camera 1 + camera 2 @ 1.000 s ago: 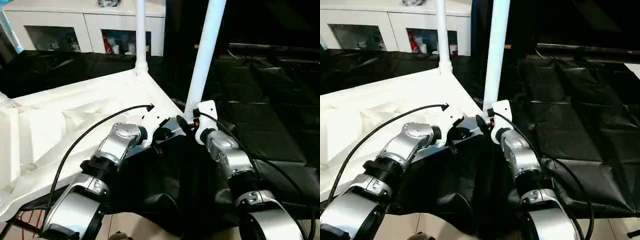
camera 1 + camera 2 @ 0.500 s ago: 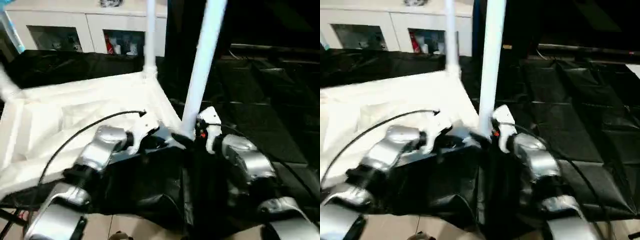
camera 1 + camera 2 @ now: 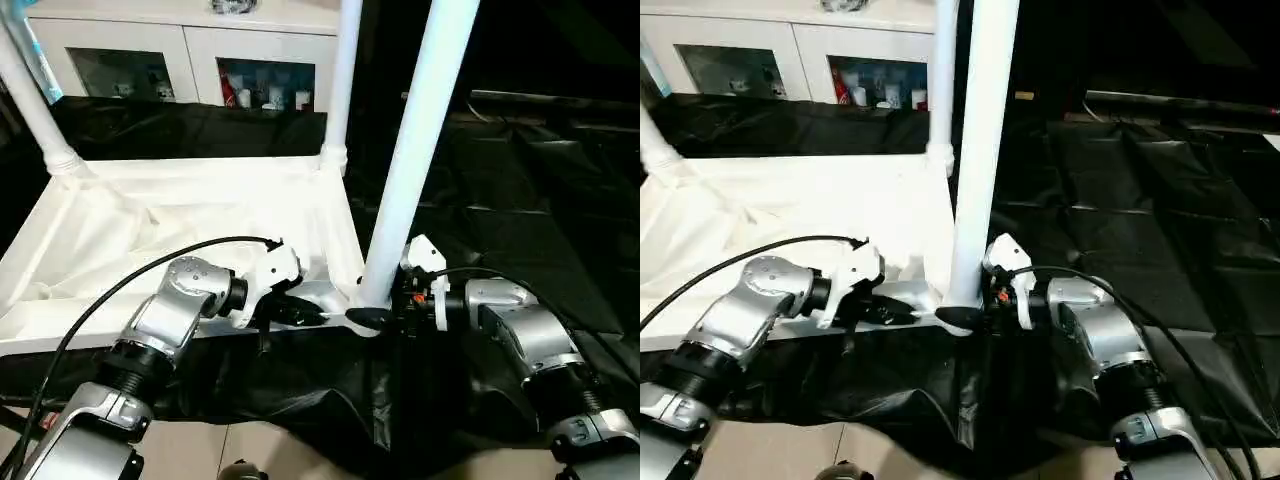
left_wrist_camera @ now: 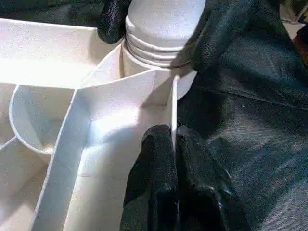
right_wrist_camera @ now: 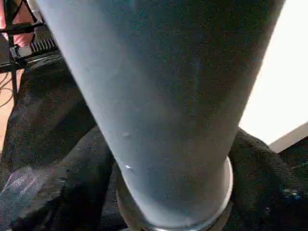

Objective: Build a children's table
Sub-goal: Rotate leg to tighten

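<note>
The children's table top lies upside down on black cloth, its ribbed underside facing up. Three white legs stand in its corners: the near leg, a far leg and a far left leg. My left gripper is shut on the thin rim wall beside the near corner socket. My right gripper is closed around the ribbed base of the near leg, with one black finger on each side of it. That same leg rises close in front of the right wrist camera.
A white cabinet with glass doors stands at the back. Black cloth covers the surface to the right and drapes over the near edge. A black cable arcs over my left forearm.
The table top has swung, so it now lies squarer to me. My right forearm now meets the leg's base more from the side. The left gripper has kept its hold on the rim.
</note>
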Available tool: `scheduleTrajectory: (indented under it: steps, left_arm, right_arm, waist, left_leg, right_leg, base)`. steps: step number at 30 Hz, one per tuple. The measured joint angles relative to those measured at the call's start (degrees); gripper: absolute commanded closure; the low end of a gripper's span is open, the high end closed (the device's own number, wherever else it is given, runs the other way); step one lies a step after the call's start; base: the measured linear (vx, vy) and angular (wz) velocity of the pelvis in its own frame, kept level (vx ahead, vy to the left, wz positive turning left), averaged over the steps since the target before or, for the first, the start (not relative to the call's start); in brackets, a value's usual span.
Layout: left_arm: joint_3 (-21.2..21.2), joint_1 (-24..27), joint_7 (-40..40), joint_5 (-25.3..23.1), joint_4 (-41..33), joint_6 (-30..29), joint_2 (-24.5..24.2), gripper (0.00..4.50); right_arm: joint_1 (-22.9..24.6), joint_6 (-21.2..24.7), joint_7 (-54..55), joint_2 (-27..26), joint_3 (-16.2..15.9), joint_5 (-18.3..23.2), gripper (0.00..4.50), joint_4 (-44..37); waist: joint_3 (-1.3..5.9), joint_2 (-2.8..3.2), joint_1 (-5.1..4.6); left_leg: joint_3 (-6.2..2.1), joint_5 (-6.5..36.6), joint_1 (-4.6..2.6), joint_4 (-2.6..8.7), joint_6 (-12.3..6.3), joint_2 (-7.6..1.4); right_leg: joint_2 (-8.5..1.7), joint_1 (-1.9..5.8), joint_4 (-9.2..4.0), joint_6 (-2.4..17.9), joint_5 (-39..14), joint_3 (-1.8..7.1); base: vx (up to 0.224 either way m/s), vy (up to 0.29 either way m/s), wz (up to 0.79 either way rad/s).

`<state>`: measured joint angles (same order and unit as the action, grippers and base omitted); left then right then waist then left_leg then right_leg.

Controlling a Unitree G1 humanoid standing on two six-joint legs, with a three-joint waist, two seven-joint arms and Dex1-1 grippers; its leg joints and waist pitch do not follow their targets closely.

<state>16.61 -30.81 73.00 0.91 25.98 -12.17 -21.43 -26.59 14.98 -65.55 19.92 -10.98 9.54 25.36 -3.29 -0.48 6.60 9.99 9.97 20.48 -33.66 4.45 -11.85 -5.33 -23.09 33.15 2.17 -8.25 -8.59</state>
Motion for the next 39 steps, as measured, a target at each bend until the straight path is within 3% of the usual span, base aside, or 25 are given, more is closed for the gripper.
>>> scheduleTrajectory:
  steps: [4, 10, 16, 19, 24, 27, 34, 39]
  left_arm:
    - [0.00, 0.21, 0.01, 0.00, -0.28, -0.02, -0.10, 4.50]
    - [-0.17, 0.16, -2.34, -0.24, 0.15, -0.31, 0.49, 4.50]
    - [-1.69, -3.57, -13.13, -2.60, 6.35, -0.97, 5.56, 4.50]
    - [-2.87, -6.34, -19.99, -3.74, 10.62, -1.90, 8.84, 4.50]
    - [-3.36, -8.56, -26.79, -4.13, 13.53, -2.91, 12.16, 4.50]
    - [-3.54, -9.24, -27.50, -4.16, 14.22, -2.90, 12.81, 4.50]
    - [-3.79, -9.12, -25.66, -4.49, 13.96, -2.22, 12.11, 4.50]
    - [-3.69, -7.04, -21.05, -4.05, 11.18, -1.37, 9.60, 4.50]
  right_arm:
    - [0.01, 0.21, 0.02, -0.13, -0.04, 0.03, 1.73, 0.00]
    - [1.26, 0.86, 4.27, -2.33, 1.38, -0.07, 1.81, -0.75]
    - [-1.23, 0.37, 22.11, -9.00, 5.57, -2.31, 1.83, 4.48]
    - [-3.61, 0.00, 34.93, -14.62, 8.98, -3.52, 1.83, 8.13]
    - [-7.00, -2.29, 46.45, -18.08, 10.73, -4.70, 1.83, 13.13]
    - [-7.49, -4.33, 47.10, -18.12, 10.93, -5.20, 1.13, 14.40]
    - [-7.29, -5.06, 42.09, -17.22, 10.57, -5.58, 0.55, 14.25]
    - [-5.81, -4.99, 30.28, -12.62, 7.37, -4.92, 0.08, 12.08]
  waist:
    - [0.00, 0.00, -0.01]
    - [0.02, -0.03, -0.19]
    - [0.03, -0.03, -1.49]
    - [0.05, -0.01, -1.77]
    - [0.06, -0.01, -1.62]
    - [0.06, -0.01, -1.42]
    - [0.05, -0.03, -1.43]
    - [0.06, -0.02, -1.47]
  left_leg:
    - [-0.01, 0.00, 0.00, 0.03, 0.00, 0.00]
    - [-0.01, 0.00, -0.05, -0.01, 0.00, 0.00]
    - [-0.02, -0.01, -0.23, -0.11, 0.01, 0.03]
    - [-0.03, -0.01, -0.35, -0.09, 0.01, 0.05]
    - [-0.04, 0.03, -0.27, 0.13, 0.00, 0.14]
    - [-0.03, 0.02, -0.19, 0.34, 0.01, 0.13]
    - [0.00, 0.01, -0.13, 0.37, 0.01, 0.13]
    - [0.00, 0.01, -0.17, 0.37, 0.01, 0.08]
  right_leg:
    - [0.00, 0.00, 0.00, 0.00, 0.00, -0.01]
    - [0.00, 0.03, 0.01, 0.00, 0.00, 0.01]
    - [-0.01, 0.17, -0.02, -0.01, 0.01, 0.01]
    - [-0.01, 0.21, -0.02, -0.01, 0.01, -0.01]
    - [-0.06, 0.16, -0.08, -0.02, 0.01, 0.02]
    - [-0.05, 0.02, -0.07, -0.08, -0.05, 0.01]
    - [-0.05, -0.04, -0.07, -0.09, -0.08, 0.02]
    - [-0.01, -0.04, -0.02, -0.09, -0.08, 0.01]
  base:
    - [0.000, 0.000, 0.00]
    - [0.000, 0.000, 0.00]
    - [0.000, 0.000, 0.00]
    - [0.000, 0.000, 0.00]
    - [0.000, 0.000, 0.00]
    - [0.000, 0.000, 0.00]
    - [0.000, 0.000, 0.00]
    - [0.000, 0.000, 0.00]
